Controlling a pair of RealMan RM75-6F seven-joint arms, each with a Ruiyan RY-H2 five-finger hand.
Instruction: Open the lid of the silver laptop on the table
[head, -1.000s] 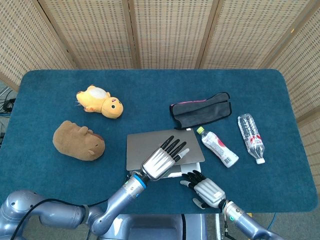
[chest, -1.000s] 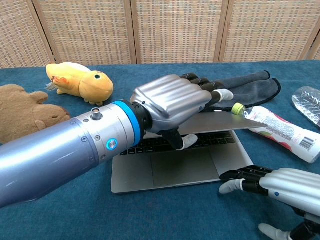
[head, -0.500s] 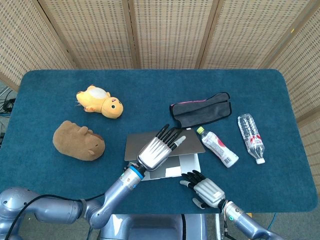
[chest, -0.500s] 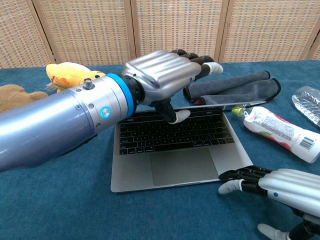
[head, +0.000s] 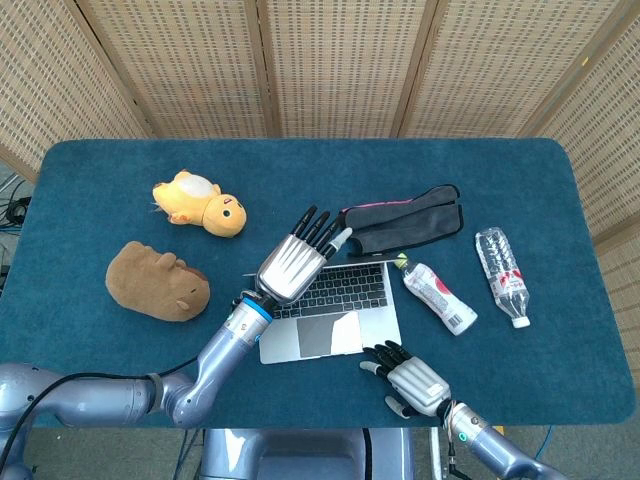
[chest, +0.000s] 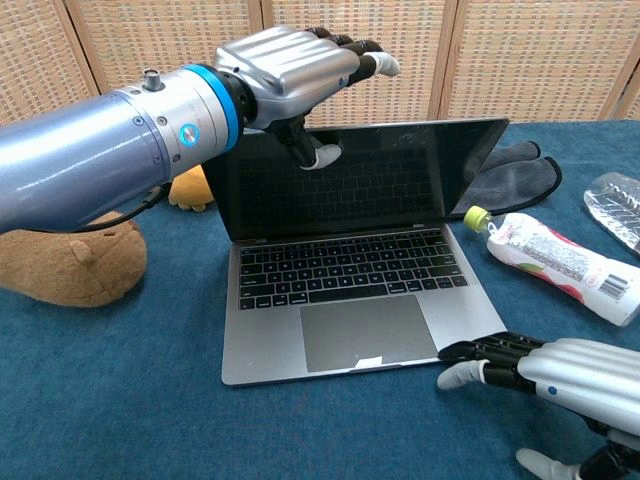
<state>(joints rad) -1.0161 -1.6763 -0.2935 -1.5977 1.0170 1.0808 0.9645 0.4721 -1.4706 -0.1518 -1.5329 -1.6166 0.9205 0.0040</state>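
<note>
The left hand (chest: 285, 70) has raised the laptop (chest: 345, 290) lid upright.

Silver left hand (chest: 285, 65) raised at upper centre, dark fingers extended, silver right hand (chest: 570, 375) low at lower right, fingers stretched flat

The silver laptop (chest: 345, 300) has black keys and a dark screen — a small white reflection sits at the near edge of its grey trackpad. The table (head: 120, 340) is covered in deep teal cloth. Far left lies a yellow-orange plush (head: 200, 203) with a white belly; nearer, a brown plush (head: 158, 281). The folded cloth (head: 405, 219) is dark grey with pink trim. One bottle (head: 436, 294) has a green cap and a white-and-red label — the other bottle (head: 501, 271) is clear with a red-marked label. Both hands are silver with black fingers and white tips: left hand (chest: 290, 70), right hand (chest: 560, 373).
</note>
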